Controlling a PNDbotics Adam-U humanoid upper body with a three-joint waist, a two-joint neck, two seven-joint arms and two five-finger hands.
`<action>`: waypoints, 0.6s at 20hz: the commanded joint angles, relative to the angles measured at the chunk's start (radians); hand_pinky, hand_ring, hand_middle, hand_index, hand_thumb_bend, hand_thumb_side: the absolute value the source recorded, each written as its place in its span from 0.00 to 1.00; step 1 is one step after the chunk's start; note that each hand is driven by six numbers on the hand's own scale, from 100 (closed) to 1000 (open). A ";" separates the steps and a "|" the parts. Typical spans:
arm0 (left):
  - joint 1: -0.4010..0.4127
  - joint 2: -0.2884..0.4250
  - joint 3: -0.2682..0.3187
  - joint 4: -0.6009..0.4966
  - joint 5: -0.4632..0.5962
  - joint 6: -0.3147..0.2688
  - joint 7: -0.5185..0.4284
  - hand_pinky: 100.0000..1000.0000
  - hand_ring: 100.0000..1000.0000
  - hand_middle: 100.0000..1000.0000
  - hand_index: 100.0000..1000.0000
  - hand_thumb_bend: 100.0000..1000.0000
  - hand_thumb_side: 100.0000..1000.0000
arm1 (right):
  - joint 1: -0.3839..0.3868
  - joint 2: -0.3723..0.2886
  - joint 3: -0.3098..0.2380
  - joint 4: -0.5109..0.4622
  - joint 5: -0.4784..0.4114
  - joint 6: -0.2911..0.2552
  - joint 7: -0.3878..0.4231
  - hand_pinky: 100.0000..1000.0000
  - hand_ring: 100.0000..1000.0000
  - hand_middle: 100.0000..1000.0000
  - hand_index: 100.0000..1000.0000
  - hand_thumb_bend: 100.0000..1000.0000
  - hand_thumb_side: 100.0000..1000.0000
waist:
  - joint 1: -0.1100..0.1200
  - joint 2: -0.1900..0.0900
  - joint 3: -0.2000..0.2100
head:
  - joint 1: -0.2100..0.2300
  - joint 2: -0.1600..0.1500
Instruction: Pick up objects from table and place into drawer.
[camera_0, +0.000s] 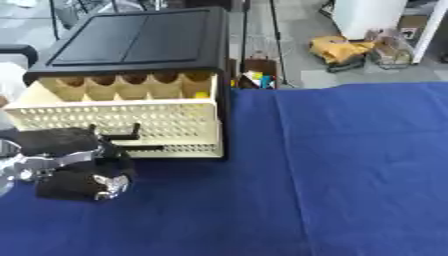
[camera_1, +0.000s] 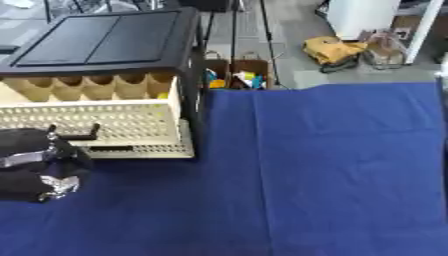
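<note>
Cream drawer (camera_0: 122, 112) pulled open under black-topped cabinet (camera_0: 140, 37); left robot hand (camera_0: 83, 170) just before it, fingers curled, holding nothing visible; blue desk (camera_0: 350, 170).

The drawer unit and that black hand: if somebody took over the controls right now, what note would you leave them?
Left hand: at the front of the cream drawer, fingers curled; what it holds, if anything, can't be seen.
Right hand: just showing at the right edge.
Drawer: pulled out from the black-topped cabinet, something yellow inside.
Blue tablecloth: no loose objects visible.
Left: confirm nothing remains, then check the drawer.
</note>
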 joint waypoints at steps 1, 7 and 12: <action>-0.010 0.024 0.027 -0.012 -0.015 0.013 -0.003 0.00 0.24 0.48 0.83 0.00 1.00 | -0.019 -0.004 -0.003 -0.015 0.007 0.000 0.002 0.75 0.80 0.48 0.61 0.17 1.00 | 0.001 -0.016 -0.001 | 0.004 -0.013; -0.013 0.021 0.035 -0.012 -0.020 0.028 0.002 0.00 0.24 0.48 0.83 0.00 1.00 | -0.019 -0.002 -0.005 -0.015 0.007 -0.001 0.002 0.75 0.80 0.48 0.60 0.17 1.00 | 0.001 -0.015 -0.005 | 0.006 -0.019; -0.025 0.015 0.036 -0.012 -0.018 0.044 0.002 0.00 0.24 0.48 0.83 0.00 1.00 | -0.019 -0.001 -0.006 -0.015 0.008 -0.001 0.003 0.75 0.80 0.48 0.60 0.17 1.00 | 0.002 -0.013 -0.008 | 0.009 -0.020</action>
